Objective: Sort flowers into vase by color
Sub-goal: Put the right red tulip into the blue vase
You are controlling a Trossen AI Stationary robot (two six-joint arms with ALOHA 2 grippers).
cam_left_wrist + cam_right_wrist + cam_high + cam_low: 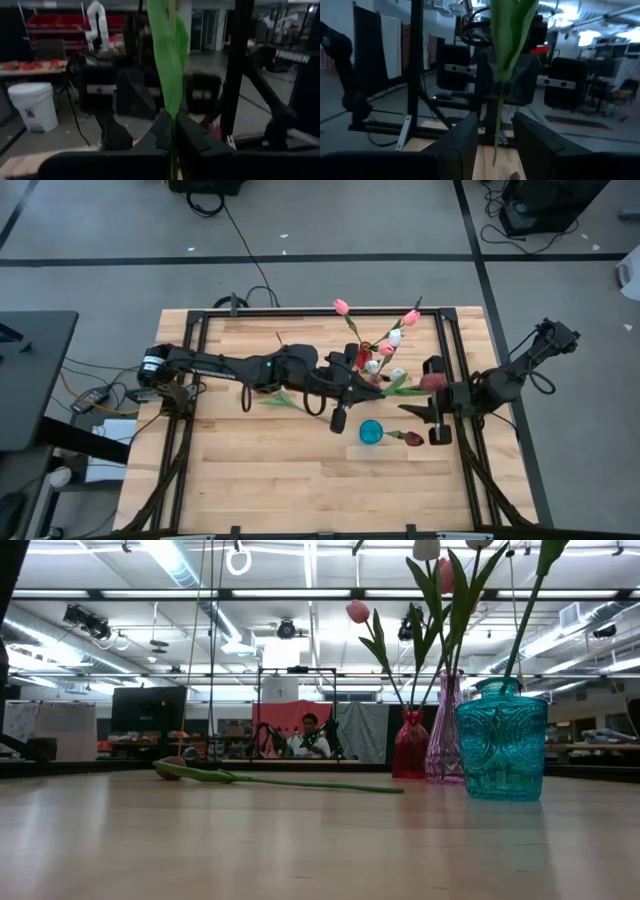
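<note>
**Two claws, one stem between them**

The left claw (172, 131) sits over the middle of the table with its fingers pinched tight on a thin green stem (167, 60); the leaf runs up out of frame, so the flower's head is cut off in that wrist view. The right claw (492, 137), near the table's right edge, has its fingers parted with a stem hanging in the gap; whether the fingers press on it is hard to make out, and the head is again out of frame.

From above, both claws blur into the dark arms but the flower they share is mostly visible. Just beside them stand three vases: a blue vase (501, 745), a pink vase (446, 730) and a red vase (409, 747), with pink and white flowers (385, 345) standing in the last two. Their tops are cropped in the low view. One dark flower (250, 778) lies flat on the table (260, 480), apart from the vases. Another dark one (408, 438) leans out of the blue vase.
</note>
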